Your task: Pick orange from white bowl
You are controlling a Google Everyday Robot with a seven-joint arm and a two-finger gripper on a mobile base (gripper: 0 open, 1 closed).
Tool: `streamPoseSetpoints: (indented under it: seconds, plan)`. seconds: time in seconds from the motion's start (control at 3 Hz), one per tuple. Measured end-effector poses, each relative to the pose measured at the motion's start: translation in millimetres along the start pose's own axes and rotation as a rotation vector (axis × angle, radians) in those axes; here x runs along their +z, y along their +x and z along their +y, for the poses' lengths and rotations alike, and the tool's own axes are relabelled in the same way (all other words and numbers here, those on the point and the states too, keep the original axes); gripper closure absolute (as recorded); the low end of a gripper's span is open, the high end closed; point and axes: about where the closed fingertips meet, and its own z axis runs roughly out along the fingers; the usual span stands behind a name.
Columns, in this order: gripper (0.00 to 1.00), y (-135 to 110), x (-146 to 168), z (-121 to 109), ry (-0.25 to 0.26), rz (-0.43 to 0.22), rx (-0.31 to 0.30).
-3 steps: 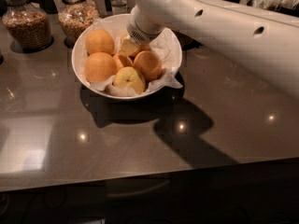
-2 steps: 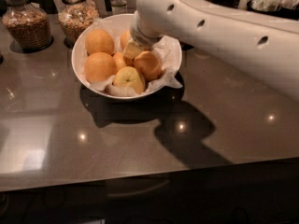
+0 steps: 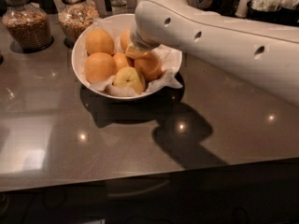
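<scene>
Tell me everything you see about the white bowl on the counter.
The white bowl is round, wide and shallow, with glossy sides, standing upright on the dark counter near two glass jars. Crumpled white paper lines it and hangs over the rim. Oranges and a yellowish fruit fill it. The gripper reaches into it among the fruit.

The gripper (image 3: 138, 47) of the white arm (image 3: 210, 36) is sitting in the white bowl (image 3: 80, 48), among orange oranges (image 3: 99, 66). Just beside it, a yellow fruit (image 3: 129, 78) is lying on white paper (image 3: 171, 59). The counter (image 3: 140, 143) is gleaming grey-brown.
</scene>
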Motion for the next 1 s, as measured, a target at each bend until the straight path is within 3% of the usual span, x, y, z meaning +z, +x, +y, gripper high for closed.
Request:
streamPoseSetpoints:
  seconds: [0.33,1.0]
  plan:
    - [0.38,1.5,1.2,-3.8,0.054,0.0,-0.057]
    - [0.2,-3.3,6.2,-3.8,0.061,0.014,-0.117]
